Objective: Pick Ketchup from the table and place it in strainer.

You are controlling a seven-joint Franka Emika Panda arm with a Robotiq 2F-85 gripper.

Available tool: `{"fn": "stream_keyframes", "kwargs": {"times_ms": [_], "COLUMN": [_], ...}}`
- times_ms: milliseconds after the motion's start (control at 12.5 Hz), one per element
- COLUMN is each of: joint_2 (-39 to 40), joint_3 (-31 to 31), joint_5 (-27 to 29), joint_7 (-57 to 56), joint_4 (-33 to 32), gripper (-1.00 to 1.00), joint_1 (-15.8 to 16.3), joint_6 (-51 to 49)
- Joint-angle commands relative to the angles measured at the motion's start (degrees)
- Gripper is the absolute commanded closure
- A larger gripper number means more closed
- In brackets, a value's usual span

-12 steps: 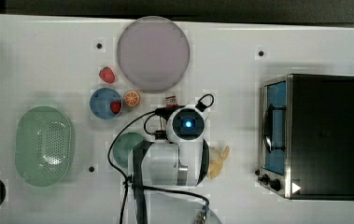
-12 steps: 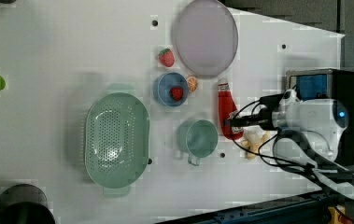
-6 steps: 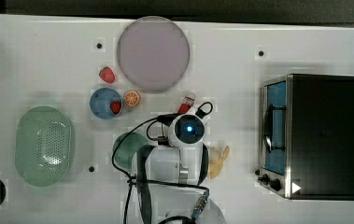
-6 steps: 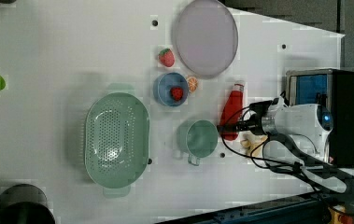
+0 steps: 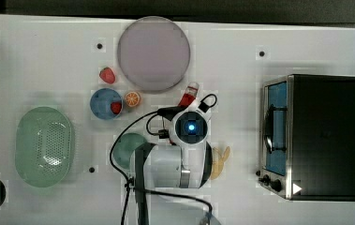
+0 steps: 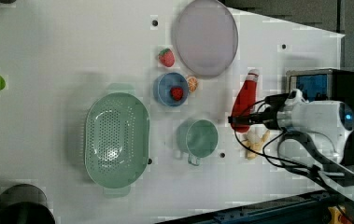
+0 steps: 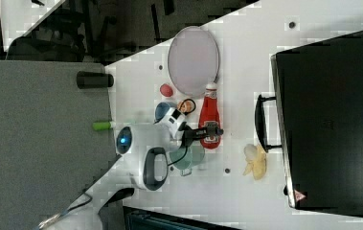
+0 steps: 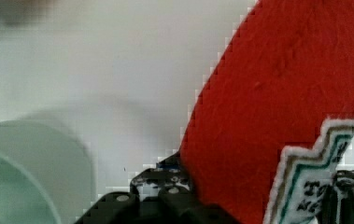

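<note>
Now pincer [image 6: 240,120] straddles ketchup [image 6: 245,97] base, grip closed on it. Risk: low hold lets bottle swing, clipping cup [image 6: 199,138] toward strainer [image 6: 116,140] at nine o'clock.

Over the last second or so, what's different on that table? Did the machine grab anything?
The hand has closed in on the ketchup, its fingers now on either side of the bottle's lower end, gripping it. The bottle's cap end has swung toward the left view's right, so it lies more tilted. The strainer, green cup, blue bowl, plate and banana stayed put.
</note>
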Motion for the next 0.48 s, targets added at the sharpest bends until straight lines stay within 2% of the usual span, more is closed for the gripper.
{"fn": "stream_keyframes", "kwargs": {"times_ms": [80,480], "joint_2": [-11.02,-24.82], "joint_3": [-0.14,4.11], "joint_5": [0.23,0.35], "joint_7": [-1.16,5.36], "joint_4": [1.31,6.57], "gripper": [-0.26,-0.26], "joint_1": [0.04,0.76], "joint_6": [-8.93,-31.51]}}
